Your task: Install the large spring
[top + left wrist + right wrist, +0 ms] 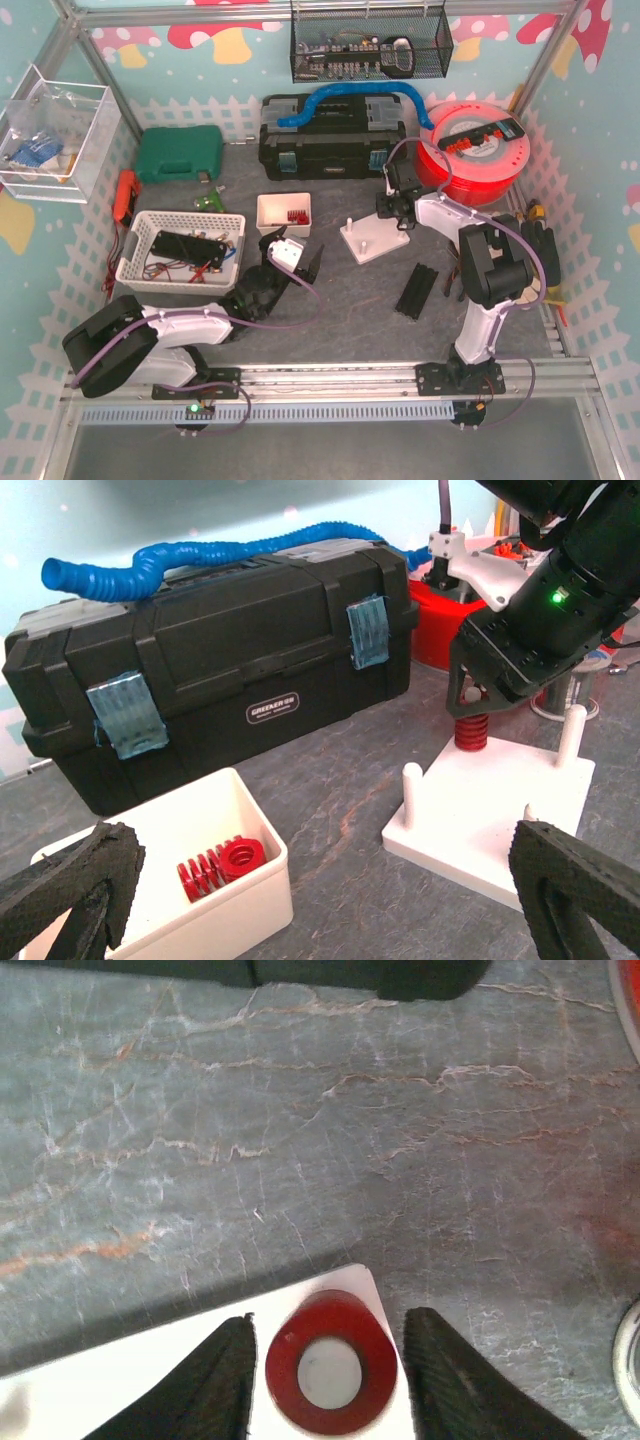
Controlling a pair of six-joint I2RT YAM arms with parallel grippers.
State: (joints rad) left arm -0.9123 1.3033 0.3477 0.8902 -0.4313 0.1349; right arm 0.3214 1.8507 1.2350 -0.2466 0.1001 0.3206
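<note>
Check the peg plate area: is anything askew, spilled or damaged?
Nothing stands out. The red spring stands upright over a corner peg of the white base, between the fingers of the right gripper. The spare springs lie inside the white bin, none spilled.

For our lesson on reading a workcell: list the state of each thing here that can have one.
Large spring: upright, seated over a peg on the base plate.
Right gripper: open, fingers flanking that spring with slim gaps.
Left gripper: open, empty.
Toolbox: closed, latches down.
White bin: open-topped, holding one red spring lying sideways and one standing on end.
</note>
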